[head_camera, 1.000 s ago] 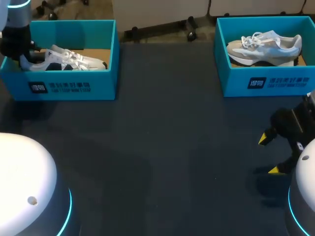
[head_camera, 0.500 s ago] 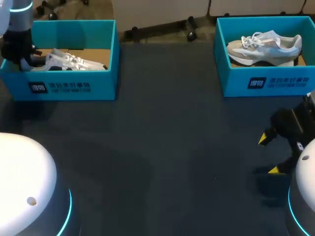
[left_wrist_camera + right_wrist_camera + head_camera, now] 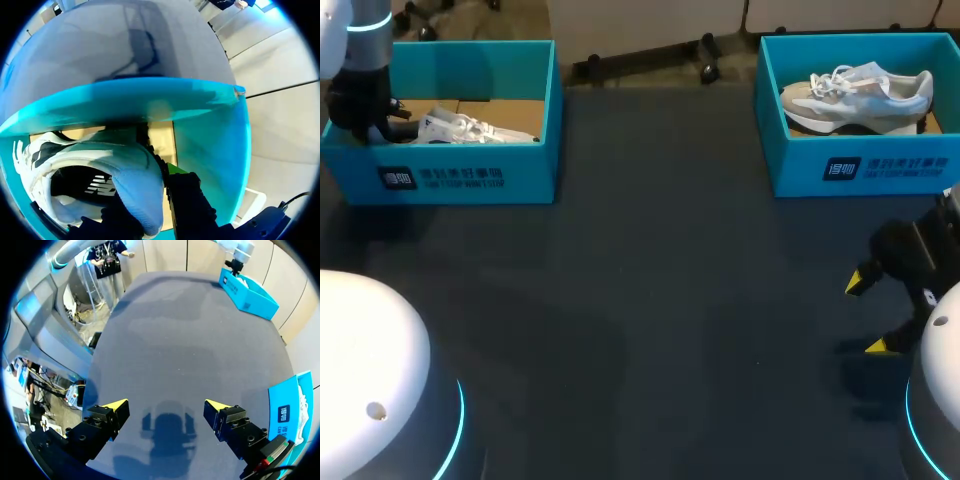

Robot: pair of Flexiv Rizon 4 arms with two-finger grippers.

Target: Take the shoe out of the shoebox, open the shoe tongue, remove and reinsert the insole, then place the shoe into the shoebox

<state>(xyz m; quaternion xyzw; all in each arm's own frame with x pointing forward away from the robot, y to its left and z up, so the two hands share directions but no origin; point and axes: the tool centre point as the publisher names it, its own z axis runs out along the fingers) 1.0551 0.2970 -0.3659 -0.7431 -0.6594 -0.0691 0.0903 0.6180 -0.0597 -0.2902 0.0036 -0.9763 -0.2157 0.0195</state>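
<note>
Shoe: a white trainer with dark side markings and white laces. It lies low inside the left shoebox, heel towards the box's left end and toe towards its right.
Left shoebox: an open teal box with a brown cardboard floor, at the far left of the table.
Left gripper: reaches down into the left end of the box. In the left wrist view its two black fingers grasp the shoe's heel, one inside the collar and one outside. The pale lining is pinched between them. One yellow tip shows beside the heel.
Right gripper: hangs over the table near its right front edge, well apart from both boxes. Its fingers are spread wide, with nothing between the yellow tips.
Right shoebox: a matching open teal box at the far right of the table.
Second shoe: a grey and beige trainer with white laces, sitting upright on its sole in the right shoebox, untouched.
Table: a dark grey surface stretching between the two boxes.
</note>
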